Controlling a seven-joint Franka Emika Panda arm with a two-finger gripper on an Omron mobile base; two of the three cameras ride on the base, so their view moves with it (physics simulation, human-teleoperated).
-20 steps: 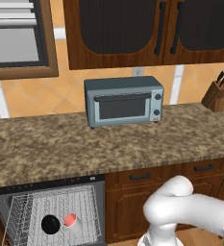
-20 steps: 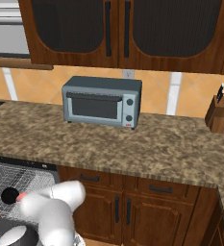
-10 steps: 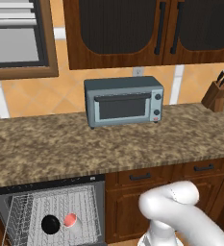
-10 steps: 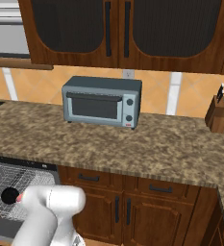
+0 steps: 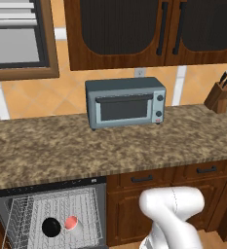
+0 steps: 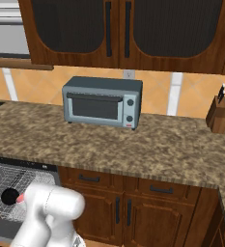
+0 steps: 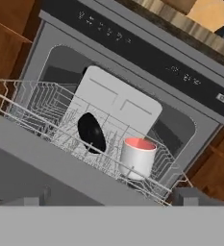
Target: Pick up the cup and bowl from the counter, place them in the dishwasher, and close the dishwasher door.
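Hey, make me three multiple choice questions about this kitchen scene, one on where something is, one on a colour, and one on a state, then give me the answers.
1. Where is the cup?
A. On the counter beside the toaster oven
B. In the dishwasher's white wire rack, next to the bowl
C. Inside the wall cabinet

2. What colour is the bowl?
A. Black
B. Pink
C. White

3. What state is the dishwasher door in?
A. Fully closed
B. Open, with the rack showing
C. Taken off and lying on the counter

Answers:
1 B, since the hand view shows the cup standing in the rack close beside the bowl, and the counter holds the toaster oven and the knife block.
2 A, since the bowl is dark all over in both the hand view and the left base view.
3 B, since the rack and both dishes are in plain sight inside the dishwasher.
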